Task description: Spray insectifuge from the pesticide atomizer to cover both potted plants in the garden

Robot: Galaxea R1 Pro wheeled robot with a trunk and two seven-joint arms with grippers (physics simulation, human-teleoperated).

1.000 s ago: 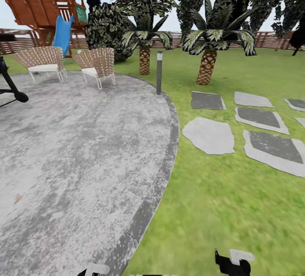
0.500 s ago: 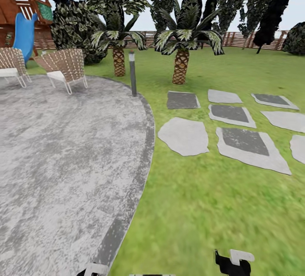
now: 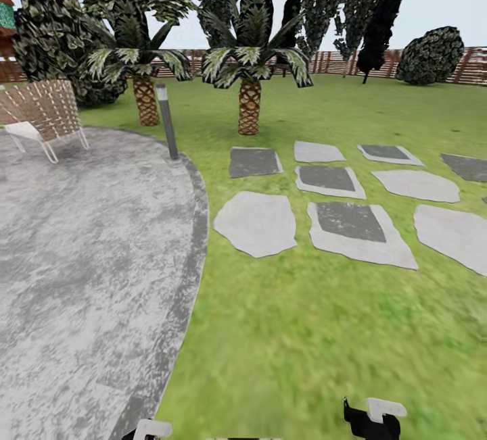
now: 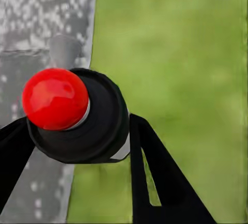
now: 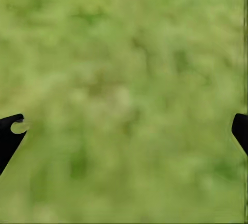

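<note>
Ahead, the garden lawn [image 3: 318, 332] spreads beside the grey stone patio [image 3: 81, 251], stepping stones [image 3: 256, 222] and two palms [image 3: 249, 68] before the fence [image 3: 338, 61]. Right fingers [image 5: 10, 131] spread wide over grass; left fingers grip a black object with a red top.

Garden only: lawn + stone patio, fence at far edge.
Green lawn [image 3: 325, 332] fills the near and right ground, w/ flat grey stepping slabs set in it mid-right. Round mottled grey patio [image 3: 81, 251] lies left, its darker curved rim meeting the grass. Brown horizontal-slat fence [image 3: 338, 61] runs along the far side, behind the trees.
</note>
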